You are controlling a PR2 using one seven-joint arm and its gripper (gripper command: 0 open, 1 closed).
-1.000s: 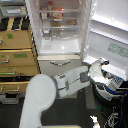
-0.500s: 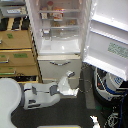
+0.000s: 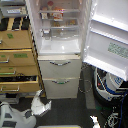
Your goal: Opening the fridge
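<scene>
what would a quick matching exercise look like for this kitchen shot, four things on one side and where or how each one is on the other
Things:
1. fridge upper door
2. two lower drawers
3. wooden cabinet
4. gripper

States or places:
A. shut, curved silver handles
B. low in the frame, on the floor side, apart from the fridge
C. swung wide open toward the exterior view's right
D. at the exterior view's left, green labels

Pairs: 1-C, 2-A, 3-D, 4-B

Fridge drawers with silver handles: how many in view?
2. Upper drawer sits directly under the open compartment; lower drawer is below it, near the floor. Both look shut.
</scene>
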